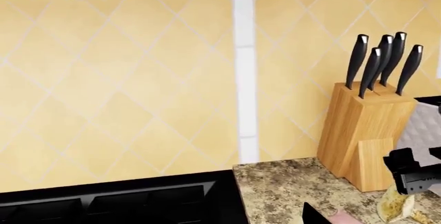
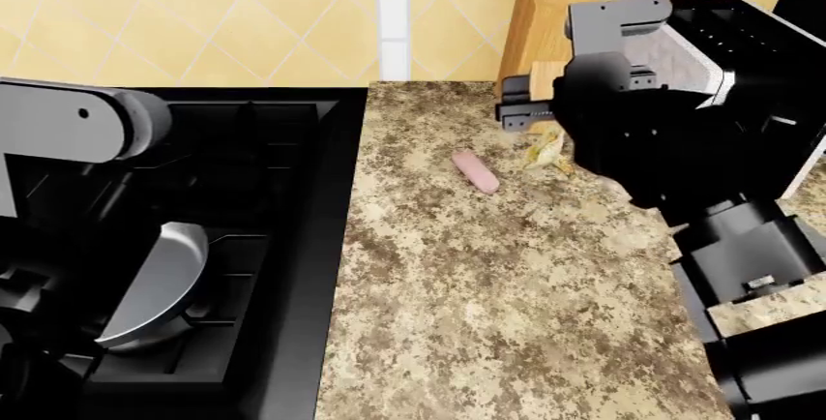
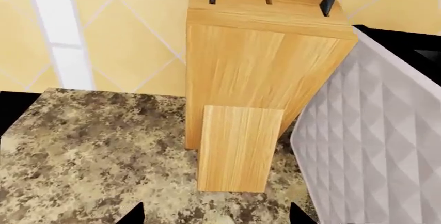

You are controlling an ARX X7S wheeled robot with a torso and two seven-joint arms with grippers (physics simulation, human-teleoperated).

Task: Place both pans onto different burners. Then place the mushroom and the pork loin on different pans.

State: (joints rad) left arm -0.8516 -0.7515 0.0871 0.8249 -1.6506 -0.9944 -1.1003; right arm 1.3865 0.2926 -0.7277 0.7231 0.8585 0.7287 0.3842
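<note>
On a speckled brown granite countertop [image 2: 490,285] beside a black gas stove [image 2: 278,246], the small pale pink oblong pork loin [image 2: 475,172] lies bare on the stone, just left of the small cream-and-yellow mottled mushroom [image 2: 547,154]. The robot's right gripper [image 2: 523,110] hangs directly above the mushroom, in front of a light wooden knife block [image 3: 265,87] holding black-handled knives [image 1: 383,61]. In the right wrist view only two dark fingertips [image 3: 132,214] show at the frame's edge, set well apart with granite between them and nothing held. In the left wrist view the same gripper sits just over the mushroom's pale cap; whether it touches cannot be told. A white quilted-pattern appliance [image 3: 379,146] stands against the knife block on the counter. Over the stove, the glossy dark grey round pan [image 2: 162,285] sits tilted on the black cast-iron grate [image 2: 246,255] at the near left, partly hidden by the robot's grey left arm [image 2: 77,125]. A dark fingertip of the left gripper is visible at the bottom edge of the left wrist view. The second pan cannot be made out. Yellow diamond-patterned wall tiles [image 1: 124,90] with a white vertical strip [image 1: 245,74] back the scene.
</note>
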